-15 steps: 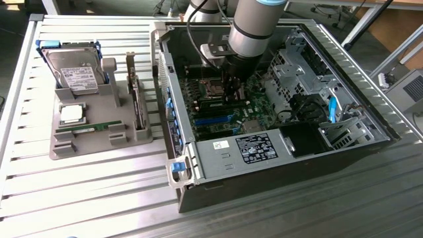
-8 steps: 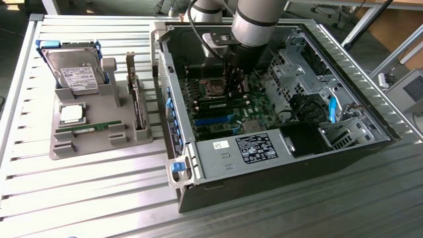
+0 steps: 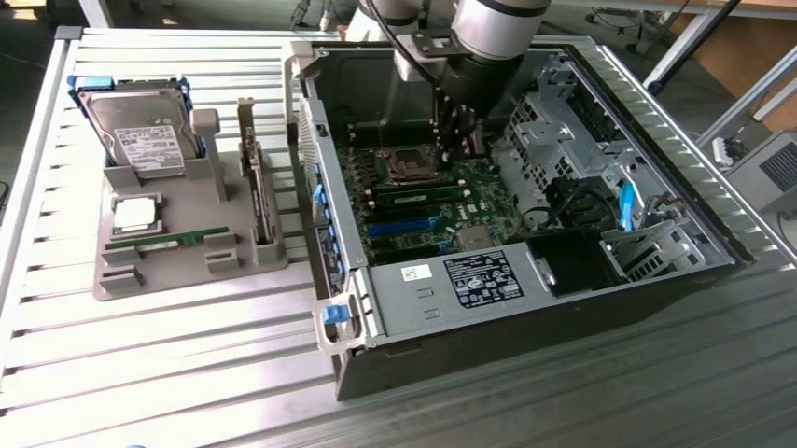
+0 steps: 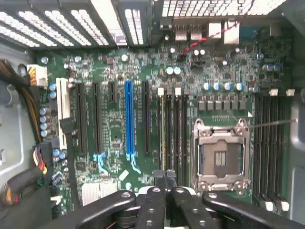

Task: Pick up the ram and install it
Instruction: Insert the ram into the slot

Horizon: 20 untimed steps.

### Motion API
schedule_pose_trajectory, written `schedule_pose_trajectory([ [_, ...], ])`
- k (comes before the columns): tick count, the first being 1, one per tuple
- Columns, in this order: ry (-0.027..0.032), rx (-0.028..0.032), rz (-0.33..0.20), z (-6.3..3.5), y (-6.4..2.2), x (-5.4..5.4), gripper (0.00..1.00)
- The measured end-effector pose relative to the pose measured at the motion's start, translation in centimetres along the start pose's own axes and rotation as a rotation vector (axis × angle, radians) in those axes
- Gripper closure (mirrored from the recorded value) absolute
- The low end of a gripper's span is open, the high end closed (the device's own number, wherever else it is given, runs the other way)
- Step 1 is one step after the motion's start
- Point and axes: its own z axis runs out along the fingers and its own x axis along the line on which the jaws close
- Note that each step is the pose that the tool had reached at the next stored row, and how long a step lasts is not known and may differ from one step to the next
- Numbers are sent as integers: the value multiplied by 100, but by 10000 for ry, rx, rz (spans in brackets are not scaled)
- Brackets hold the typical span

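Ram (image 3: pixel 419 197) sits in a motherboard (image 4: pixel 119 86) slot mid-case; gripper (image 4: pixel 165 177) closed, empty, above the slots; fingertips partly hidden behind the arm (image 3: pixel 480 42).

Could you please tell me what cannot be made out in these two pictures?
- Exterior view: the gripper fingertips, hidden behind the arm inside the computer case.
- Exterior view: the ram on the grey holder, too small to read its chips.
- Wrist view: whether the ram slots are filled, too dark.
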Motion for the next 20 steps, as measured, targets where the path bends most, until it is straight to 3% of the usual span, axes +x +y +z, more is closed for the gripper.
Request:
schedule_pose_trajectory([
  [5, 0, -115, 1, 3, -234, -4, 91],
  [8, 7, -279, 0, 4, -504, -8, 91],
  [11, 6, -397, 0, 7, -662, -11, 91],
  [20, 7, -398, 0, 7, -663, -11, 91],
])
